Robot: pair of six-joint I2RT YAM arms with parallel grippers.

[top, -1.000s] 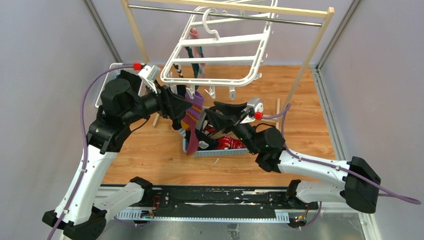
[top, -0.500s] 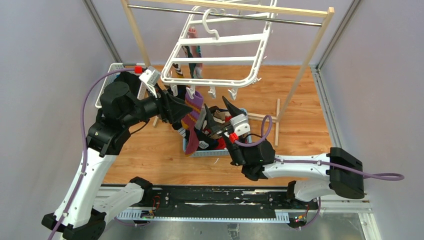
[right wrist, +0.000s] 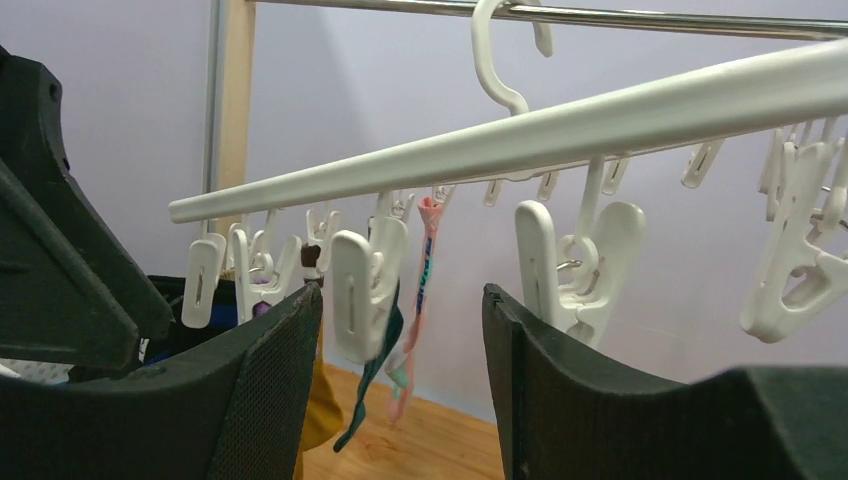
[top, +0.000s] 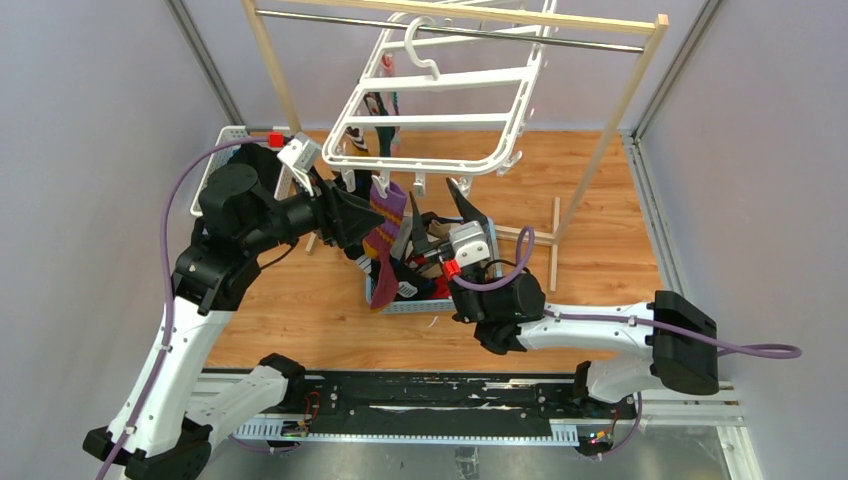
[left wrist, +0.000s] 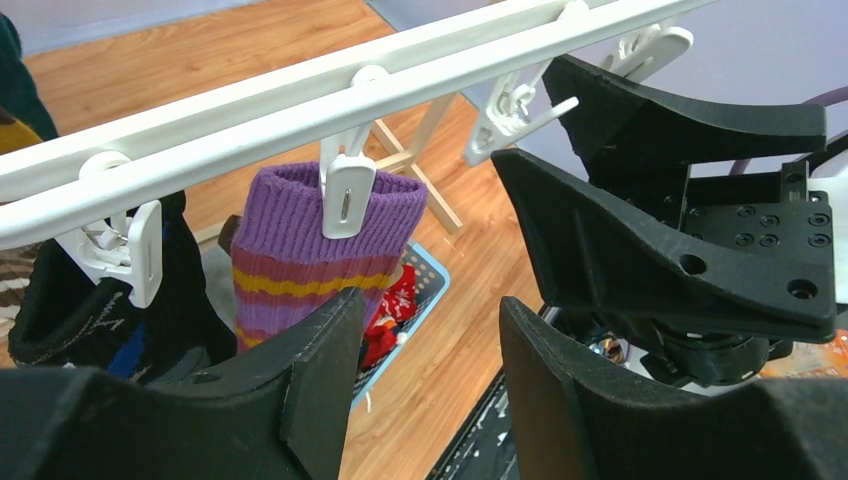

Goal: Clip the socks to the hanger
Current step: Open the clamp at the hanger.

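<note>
Right gripper (right wrist: 400, 300) wide apart, empty, below free clip (right wrist: 575, 260); left gripper (left wrist: 428, 320) half-spread, holding nothing. Spare socks (left wrist: 392, 300) wait in blue basket (left wrist: 432, 275). Beyond, purple striped sock (left wrist: 320, 250) hangs pegged on hanger (top: 440, 118) (job partly done). Next pick: take cuff, feed squarely into clip.

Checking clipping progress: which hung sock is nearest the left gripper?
The purple ribbed sock with yellow stripes, hung by its cuff from a white plastic clip; the black sock beside it hangs off to the side.

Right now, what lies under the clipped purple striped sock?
A blue basket holding a red sock; the purple sock and left tool hide the rest of its contents.
</note>
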